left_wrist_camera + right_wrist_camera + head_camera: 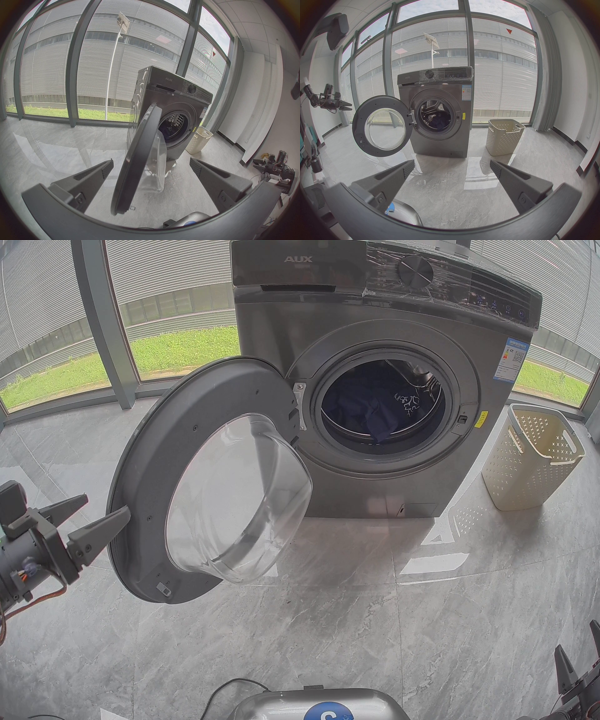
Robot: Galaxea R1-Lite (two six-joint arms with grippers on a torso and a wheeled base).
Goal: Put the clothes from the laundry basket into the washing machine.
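We saw dark blue clothes [378, 409] lying inside the drum of the washing machine [387, 321], at the upper centre of the head view. Its round door [187, 490] hung wide open to the left. The cream laundry basket [531, 455] stood just right of the machine. At the left edge our left gripper [106, 504] was spread open with the door's rim between its fingers. Our right gripper [576, 640], in the lower right corner, was likewise spread open.

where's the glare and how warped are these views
Head view: bright window patches glare on the floor before the washing machine, and the clothes inside sit in shadow; left wrist view: fisheye bows the window frames, corners black; right wrist view: the laundry basket mirrors in the floor.
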